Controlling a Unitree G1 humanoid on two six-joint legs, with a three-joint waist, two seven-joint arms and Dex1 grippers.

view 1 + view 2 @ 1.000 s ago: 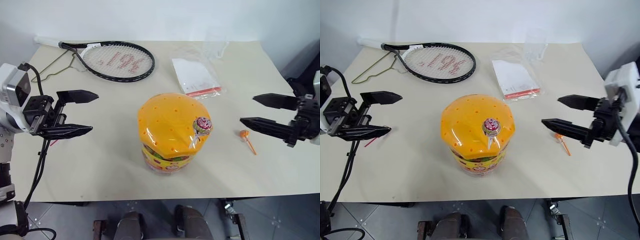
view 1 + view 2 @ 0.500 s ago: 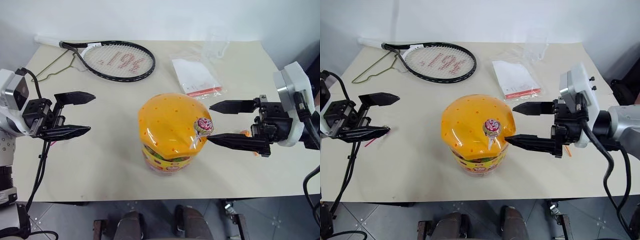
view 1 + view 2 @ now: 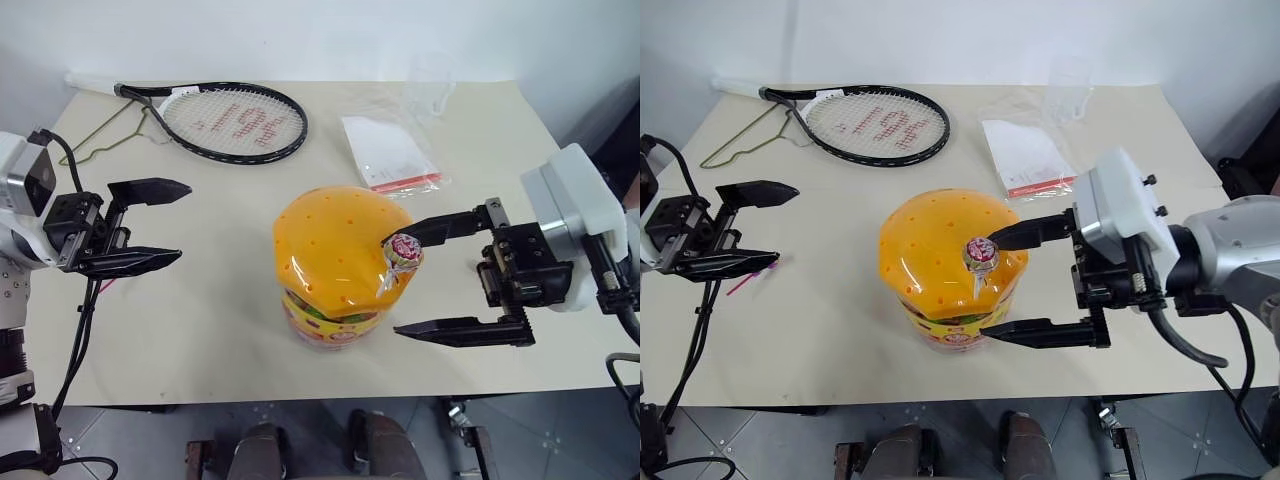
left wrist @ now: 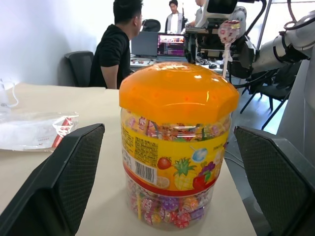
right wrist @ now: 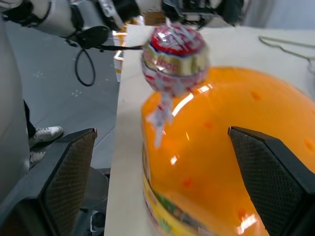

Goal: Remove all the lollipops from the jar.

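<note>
While spread round the lollipop [image 3: 404, 250] — right pincer [image 3: 432, 281]; left pincer [image 3: 172, 223] spread, apart.

Jar [image 3: 340, 265]: large burger-shaped plastic tub, being kept upright near the middle of the table; an orange domed lid [image 4: 178, 91] dotted with small holes is being carried on top, a colourful fruit-printed label is being shown around the body, and wrapped sweets are being seen through the clear lower wall. Lollipop [image 3: 404, 251]: a round sweet in a shiny red-pink patterned wrapper, being held upright in a hole on the lid's right slope, with the wrapper's twisted tail hanging against the dome. Purple-sticked piece [image 3: 740, 286]: being glimpsed lying on the table at the far left, well apart from the jar
</note>
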